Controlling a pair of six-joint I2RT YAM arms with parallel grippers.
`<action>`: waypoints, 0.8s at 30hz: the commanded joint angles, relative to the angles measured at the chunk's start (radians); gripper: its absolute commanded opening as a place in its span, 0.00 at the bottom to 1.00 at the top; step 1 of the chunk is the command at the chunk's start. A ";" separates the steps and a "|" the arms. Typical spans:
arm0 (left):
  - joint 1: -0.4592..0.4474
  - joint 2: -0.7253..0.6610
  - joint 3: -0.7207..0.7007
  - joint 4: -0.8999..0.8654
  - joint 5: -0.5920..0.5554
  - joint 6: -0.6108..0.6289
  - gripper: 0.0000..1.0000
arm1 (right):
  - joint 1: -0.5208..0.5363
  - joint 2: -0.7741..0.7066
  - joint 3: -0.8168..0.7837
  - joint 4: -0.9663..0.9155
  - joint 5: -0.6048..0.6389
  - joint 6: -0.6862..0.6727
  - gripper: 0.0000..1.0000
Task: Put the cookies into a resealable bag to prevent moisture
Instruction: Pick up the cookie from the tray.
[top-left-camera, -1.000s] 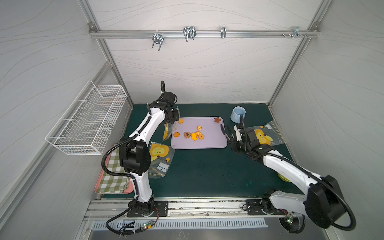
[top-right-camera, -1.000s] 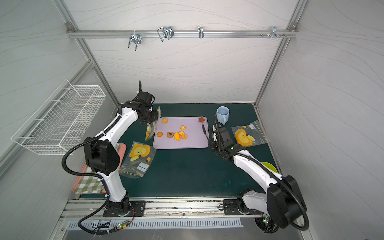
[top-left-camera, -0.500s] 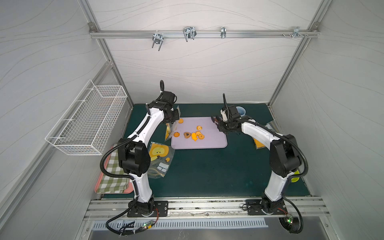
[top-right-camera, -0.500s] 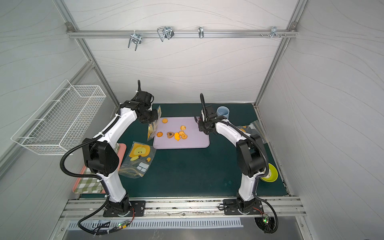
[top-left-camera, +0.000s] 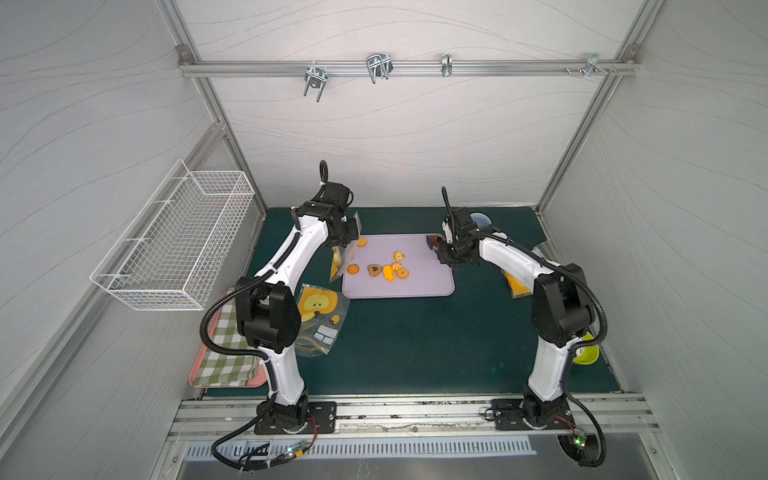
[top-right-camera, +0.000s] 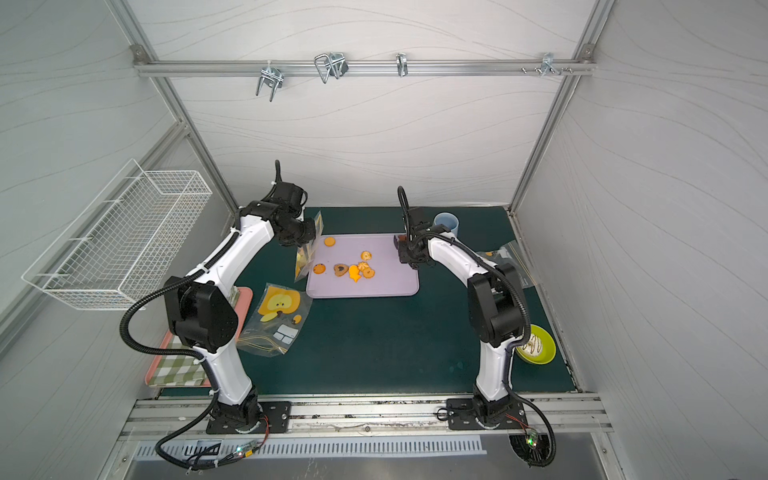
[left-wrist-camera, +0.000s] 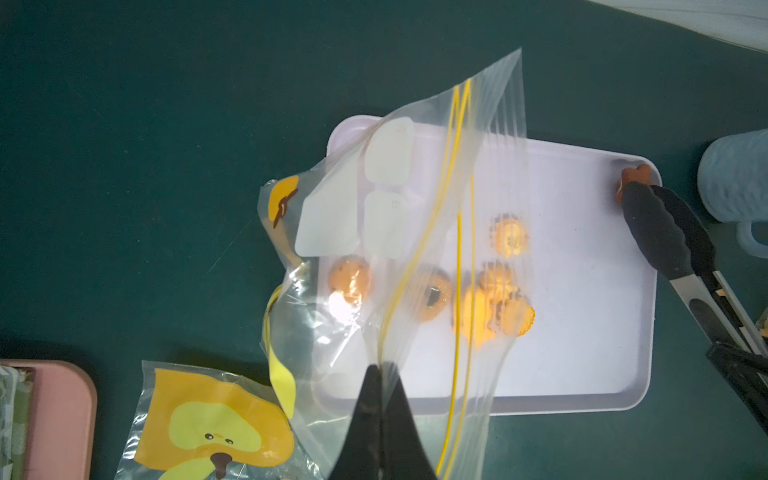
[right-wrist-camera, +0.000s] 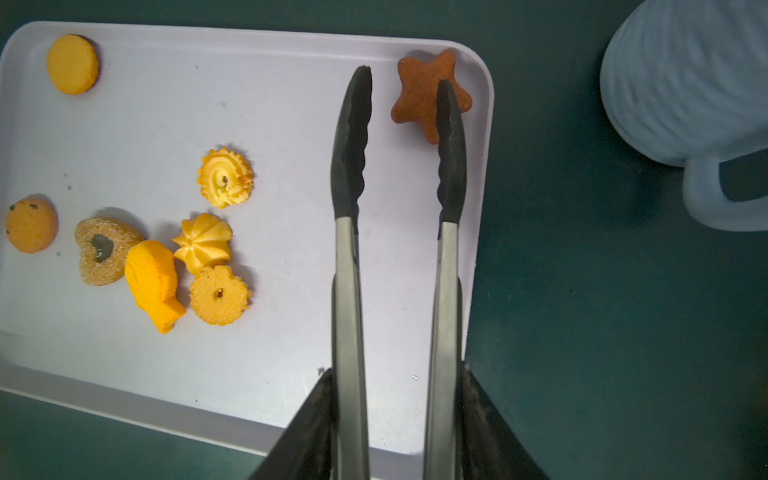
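**Left gripper** (left-wrist-camera: 380, 368): jaws fully closed, pinching the edge of a clear resealable plastic bag with yellow zip lines (left-wrist-camera: 415, 187). The bag hangs from the fingertips, clear of the mat, and its film drapes in front of the nearest end of the tray. Whether its mouth is parted cannot be told.

**Right gripper** (right-wrist-camera: 397, 386): jaws partly closed, clamped on the two steel arms of a pair of black-tipped metal tongs (right-wrist-camera: 351, 145). The tong tips stand apart. One tip overlaps a brown star-shaped cookie (right-wrist-camera: 415, 95) lying in the tray corner directly ahead of this gripper. The other tip is over bare tray. Contact with the star cannot be confirmed.

**Cookies:** all lie on the flat lavender plastic tray (right-wrist-camera: 270, 104), between the two grippers.
- A group of orange cookies (right-wrist-camera: 203, 249), rosettes, a ring and a sugared heart, sits to the left of the tongs, toward the left gripper.
- A plain round orange cookie (right-wrist-camera: 72, 64) lies apart, in the tray corner close to the left gripper.

**Surroundings:**
- A pale blue ribbed mug (right-wrist-camera: 681, 83) stands on the dark green mat (right-wrist-camera: 602, 291), near the star's corner on the tongs' right.
- A second clear bag printed with a yellow picture (left-wrist-camera: 212, 419) lies flat on the mat, back toward the left arm's base.
- A pink tray (left-wrist-camera: 62, 415) lies near it.
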 joint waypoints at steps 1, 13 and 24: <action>0.006 -0.023 0.002 0.021 0.013 -0.007 0.00 | -0.002 -0.006 0.022 -0.039 0.039 0.009 0.46; 0.011 -0.022 0.000 0.023 0.019 -0.008 0.00 | 0.002 0.010 0.036 -0.056 0.046 0.009 0.53; 0.012 -0.024 0.000 0.026 0.025 -0.008 0.00 | 0.002 0.083 0.095 -0.083 0.041 -0.008 0.52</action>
